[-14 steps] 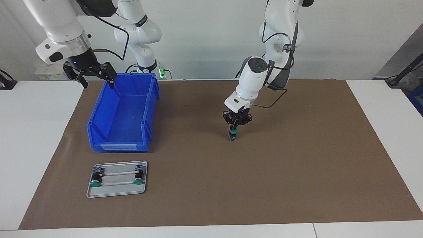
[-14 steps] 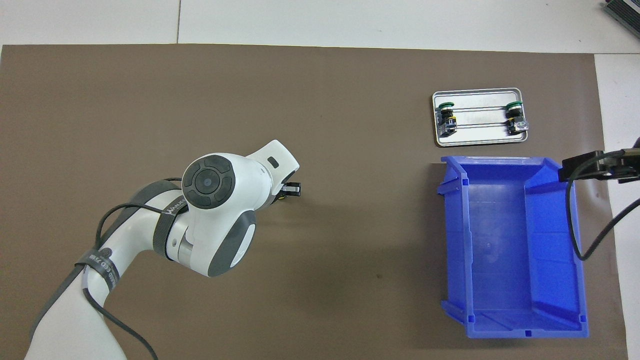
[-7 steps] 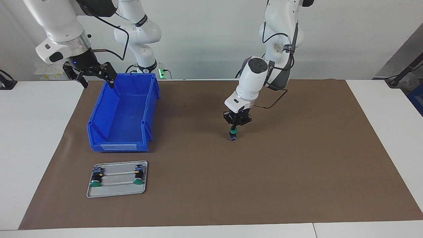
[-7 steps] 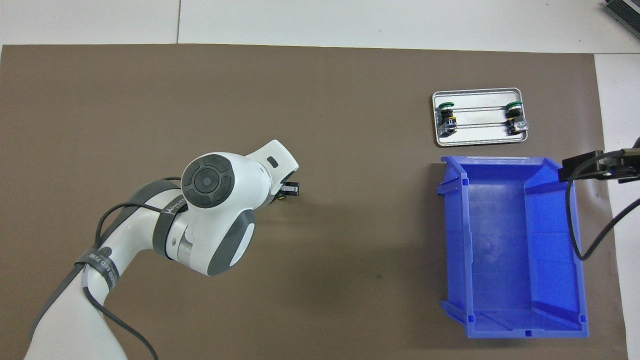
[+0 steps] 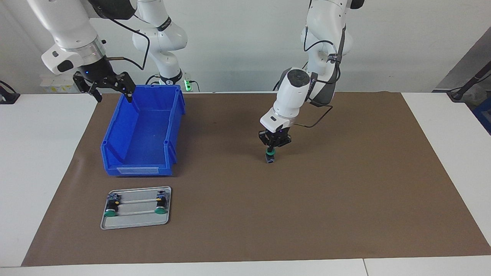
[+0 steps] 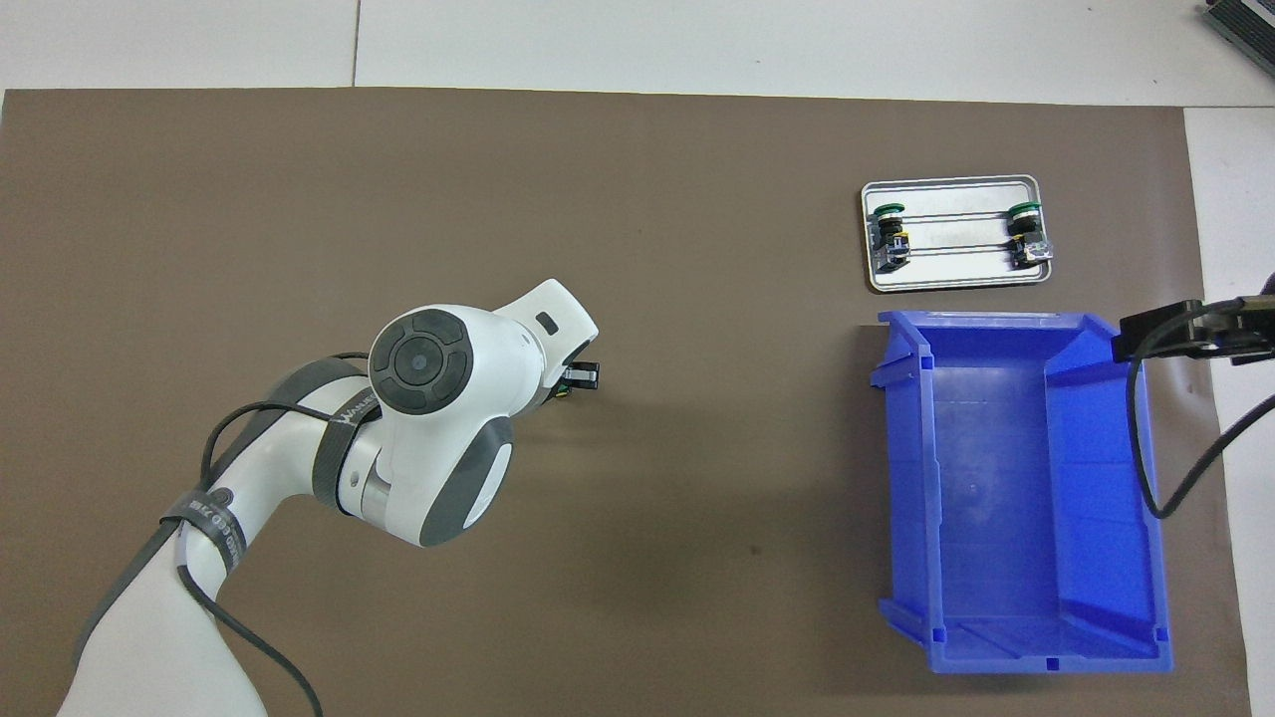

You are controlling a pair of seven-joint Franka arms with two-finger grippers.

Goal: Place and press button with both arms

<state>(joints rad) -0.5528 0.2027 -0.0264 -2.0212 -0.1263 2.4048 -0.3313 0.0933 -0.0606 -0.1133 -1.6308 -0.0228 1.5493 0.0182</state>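
A button (image 5: 270, 157) with a green cap stands upright on the brown mat (image 5: 345, 184), about mid-table. My left gripper (image 5: 271, 148) points straight down over it, shut, its joined fingertips at the cap's top. I cannot tell whether they touch it. In the overhead view the left wrist (image 6: 448, 398) hides this button. My right gripper (image 5: 111, 92) hangs open and holds nothing. It is over the blue bin's (image 5: 144, 130) end nearest the tray, at the right arm's end, and only its edge (image 6: 1190, 334) shows in the overhead view.
A small metal tray (image 5: 136, 220) lies on the mat, farther from the robots than the bin. Two more green-capped buttons (image 5: 111, 210) (image 5: 161, 206) lie on their sides in it. The blue bin (image 6: 996, 498) has nothing in it.
My left gripper's fingers have closed until the tips meet above the cap. The button still stands in the same spot. The right arm waits unmoved.
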